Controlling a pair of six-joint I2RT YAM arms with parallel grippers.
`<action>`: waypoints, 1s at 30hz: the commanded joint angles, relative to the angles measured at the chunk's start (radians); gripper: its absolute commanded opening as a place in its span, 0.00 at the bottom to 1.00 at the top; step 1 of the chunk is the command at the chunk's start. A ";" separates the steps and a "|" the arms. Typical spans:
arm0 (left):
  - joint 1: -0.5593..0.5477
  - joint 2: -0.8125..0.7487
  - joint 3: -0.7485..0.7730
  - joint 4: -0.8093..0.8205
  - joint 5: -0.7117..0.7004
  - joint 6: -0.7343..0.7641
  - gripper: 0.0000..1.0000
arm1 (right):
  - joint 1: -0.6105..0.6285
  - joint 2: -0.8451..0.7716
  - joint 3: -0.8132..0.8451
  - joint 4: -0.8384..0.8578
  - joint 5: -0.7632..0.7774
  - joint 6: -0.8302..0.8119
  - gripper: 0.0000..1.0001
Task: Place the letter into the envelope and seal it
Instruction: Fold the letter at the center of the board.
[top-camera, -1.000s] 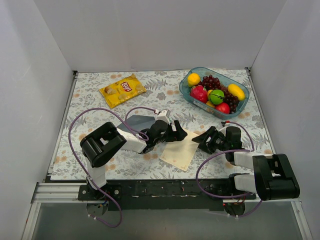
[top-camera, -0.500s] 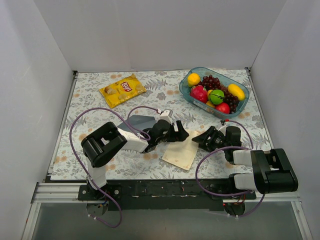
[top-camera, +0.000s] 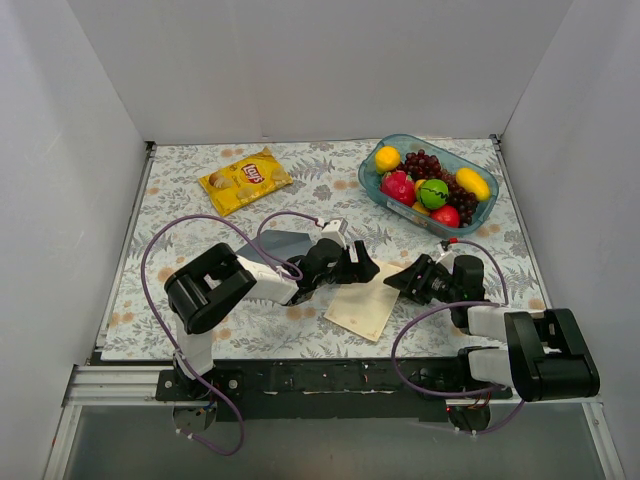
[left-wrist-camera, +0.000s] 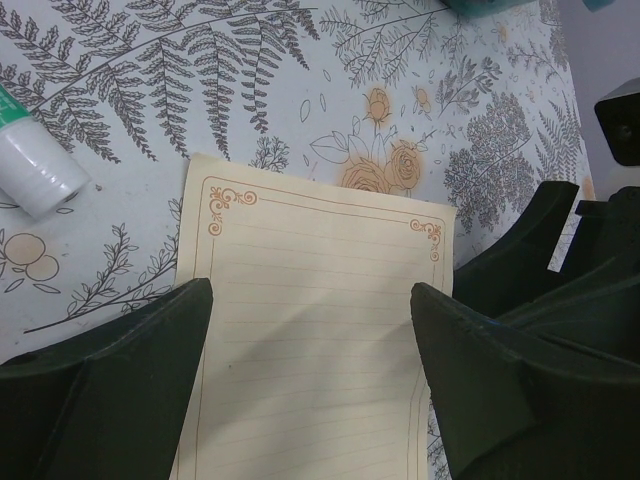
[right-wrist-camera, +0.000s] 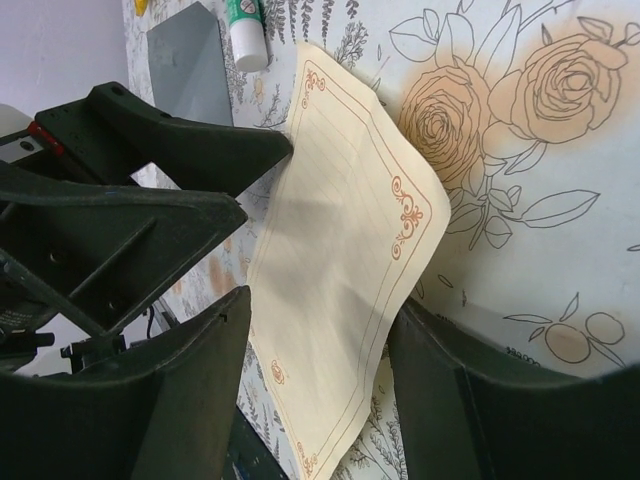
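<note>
Closest to me, the cream, thin paper letter (top-camera: 365, 312) with its fine scrolled border lies flat on the fern-and-rose printed surface (top-camera: 150, 290), skewed so that one corner points at the arm bases. The arms meet it from the left and right sides. The left jaws stand wide open over its far-left end. In the left wrist view a black finger (left-wrist-camera: 100, 390) sits on either side of the ruled sheet, whose long axis runs straight ahead between them, short bordered edge furthest out. Whether those fingers rest on the paper or hover just above it I cannot tell. The right jaws are also apart, gripping nothing, and straddle the sheet at its right-hand end. In the right wrist view that corner looks slightly lifted off the cloth, which I judge gives me an edge to get under. Just beyond the left wrist lies the flat slate grey-blue paper envelope (top-camera: 272, 243), apart from the letter. A small white tube with a green band (right-wrist-camera: 243, 28), a glue stick I take it, lies just beside its pointed end. So the sheet has to go away from me and leftward, and the left arm is the nearer one to that target. Well behind, a glossy yellow crisp bag (top-camera: 245, 180) and a clear blue plastic bowl (top-camera: 369, 182) of fruit sit near the back wall.
</note>
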 joint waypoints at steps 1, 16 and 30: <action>-0.012 0.065 -0.033 -0.187 0.015 0.004 0.81 | 0.000 -0.038 -0.009 0.045 -0.015 -0.017 0.64; -0.012 0.068 -0.033 -0.178 0.023 0.021 0.82 | -0.001 0.060 -0.008 0.128 -0.052 -0.018 0.42; -0.010 0.013 -0.003 -0.210 -0.005 0.083 0.85 | 0.000 0.078 -0.031 0.186 -0.094 -0.038 0.01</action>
